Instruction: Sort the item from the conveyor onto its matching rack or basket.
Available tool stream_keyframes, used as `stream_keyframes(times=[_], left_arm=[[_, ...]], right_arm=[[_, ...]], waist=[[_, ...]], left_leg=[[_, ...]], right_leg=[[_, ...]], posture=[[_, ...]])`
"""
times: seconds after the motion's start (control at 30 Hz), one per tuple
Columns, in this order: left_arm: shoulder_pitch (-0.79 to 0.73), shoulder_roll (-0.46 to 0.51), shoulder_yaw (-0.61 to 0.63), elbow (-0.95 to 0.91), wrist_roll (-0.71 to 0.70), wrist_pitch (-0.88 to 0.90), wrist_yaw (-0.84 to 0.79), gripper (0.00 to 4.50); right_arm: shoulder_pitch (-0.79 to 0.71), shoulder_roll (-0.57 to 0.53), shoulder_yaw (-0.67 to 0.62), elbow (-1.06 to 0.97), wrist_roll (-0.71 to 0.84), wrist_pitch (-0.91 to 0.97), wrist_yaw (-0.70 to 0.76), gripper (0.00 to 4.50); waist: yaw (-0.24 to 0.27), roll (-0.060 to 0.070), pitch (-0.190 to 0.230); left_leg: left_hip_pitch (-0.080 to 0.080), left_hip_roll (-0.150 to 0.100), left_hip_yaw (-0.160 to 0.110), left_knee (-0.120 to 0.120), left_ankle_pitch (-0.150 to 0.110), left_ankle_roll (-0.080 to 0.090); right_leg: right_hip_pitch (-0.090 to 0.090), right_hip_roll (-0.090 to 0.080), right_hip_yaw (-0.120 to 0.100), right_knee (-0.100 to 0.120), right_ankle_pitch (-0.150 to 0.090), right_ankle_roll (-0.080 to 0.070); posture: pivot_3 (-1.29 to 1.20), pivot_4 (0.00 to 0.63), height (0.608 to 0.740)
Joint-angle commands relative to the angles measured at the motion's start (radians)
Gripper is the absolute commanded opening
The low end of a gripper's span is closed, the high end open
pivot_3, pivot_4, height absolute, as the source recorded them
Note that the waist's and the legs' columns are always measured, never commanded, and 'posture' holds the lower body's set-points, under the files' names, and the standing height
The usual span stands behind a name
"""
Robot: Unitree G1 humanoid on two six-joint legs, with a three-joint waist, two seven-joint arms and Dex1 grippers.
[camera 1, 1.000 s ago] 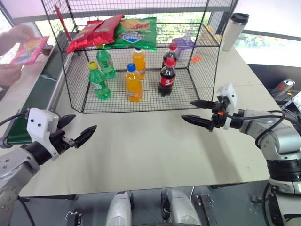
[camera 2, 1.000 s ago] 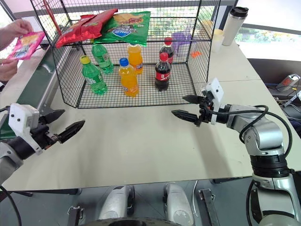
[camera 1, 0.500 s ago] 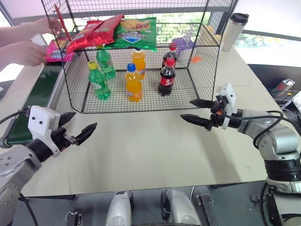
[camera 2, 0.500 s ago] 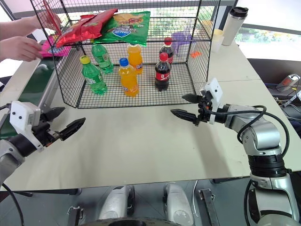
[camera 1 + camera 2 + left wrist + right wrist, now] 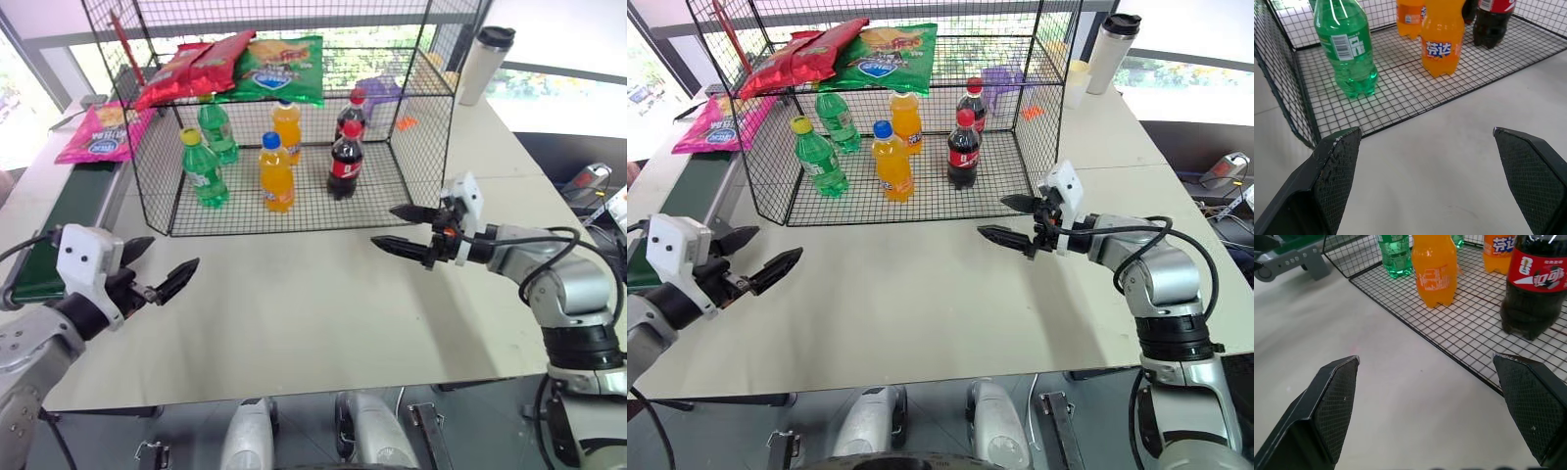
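Far off on the left, the pink bag (image 5: 101,132) lies on the conveyor (image 5: 69,211), nearer the empty, wide-open left gripper (image 5: 157,274).

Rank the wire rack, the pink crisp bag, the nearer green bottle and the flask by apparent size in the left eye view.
1. wire rack, by far the largest.
2. pink crisp bag.
3. flask and nearer green bottle: these look alike, and the flask stands farther back, so no ranking between them.
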Motion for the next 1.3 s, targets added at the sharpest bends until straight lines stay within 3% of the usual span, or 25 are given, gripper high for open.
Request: stream_keyframes(times=[0.03, 0.13, 0.27, 0.37, 0.47, 0.77, 1.03, 1.3], left_arm=[[0.036, 0.031, 0.128, -0.055, 0.015, -0.009, -0.001, 4.46], [0.105, 0.085, 0.243, -0.061, 0.100, -0.025, -0.031, 4.46], [0.381, 0.169, 0.472, 0.001, 0.504, -0.260, -0.172, 4.46], [0.546, 0.152, 0.595, 0.058, 0.703, -0.478, -0.256, 4.46], [0.627, 0.109, 0.659, 0.093, 0.813, -0.641, -0.279, 4.46], [0.673, -0.036, 0.564, 0.140, 1.056, -0.926, -0.187, 4.46], [0.612, -0.092, 0.391, 0.213, 1.177, -0.956, -0.101, 4.46], [0.615, -0.123, 0.354, 0.224, 1.206, -0.956, -0.071, 4.46]], right_arm=[[-0.068, 0.031, -0.007, 0.033, 0.017, -0.006, 0.003, 4.50], [-0.134, 0.073, -0.017, 0.077, 0.047, 0.021, 0.005, 4.50], [-0.242, 0.155, 0.008, 0.145, 0.060, 0.008, 0.032, 4.50], [-0.287, 0.209, 0.069, 0.145, 0.029, -0.033, 0.063, 4.50], [-0.313, 0.248, 0.131, 0.143, -0.019, -0.088, 0.084, 4.50], [-0.320, 0.316, 0.186, 0.091, -0.023, -0.112, 0.099, 4.50], [-0.325, 0.339, 0.206, 0.114, -0.043, -0.143, 0.114, 4.50], [-0.323, 0.328, 0.196, 0.159, -0.075, -0.165, 0.112, 4.50]], waist=[[-0.002, 0.000, 0.000], [-0.003, 0.000, 0.000], [-0.008, 0.001, 0.001], [-0.006, 0.001, 0.000], [-0.002, 0.001, 0.000], [-0.004, 0.001, 0.000], [-0.006, 0.000, -0.001], [-0.007, 0.000, -0.001]], left_leg=[[0.000, 0.000, 0.000, 0.000, 0.000, 0.000], [0.000, 0.000, 0.000, 0.000, 0.000, 0.000], [0.000, 0.002, 0.002, -0.001, 0.000, 0.000], [0.000, 0.003, 0.003, -0.003, 0.000, 0.000], [0.000, 0.003, 0.003, -0.004, 0.000, 0.000], [-0.010, 0.002, 0.009, -0.002, 0.000, -0.001], [-0.011, 0.004, 0.008, 0.000, 0.000, -0.001], [-0.011, 0.004, 0.008, 0.000, 0.000, 0.000]], right_leg=[[0.000, 0.000, 0.000, 0.000, 0.000, 0.000], [0.000, 0.001, 0.000, 0.000, 0.000, 0.000], [-0.002, 0.002, 0.000, 0.000, 0.001, -0.002], [-0.004, 0.002, 0.000, 0.000, 0.001, -0.003], [-0.006, 0.002, 0.000, 0.000, 0.001, -0.003], [-0.014, -0.005, 0.000, -0.001, 0.002, -0.003], [-0.015, -0.003, -0.002, 0.001, 0.003, -0.002], [-0.015, -0.003, -0.002, 0.001, 0.003, -0.002]], posture=[[0.00, 0.150, 0.740], [0.00, 0.150, 0.740], [0.00, 0.150, 0.740], [0.00, 0.150, 0.740], [0.00, 0.150, 0.740], [0.00, 0.150, 0.740], [0.00, 0.150, 0.740], [0.00, 0.150, 0.740]])
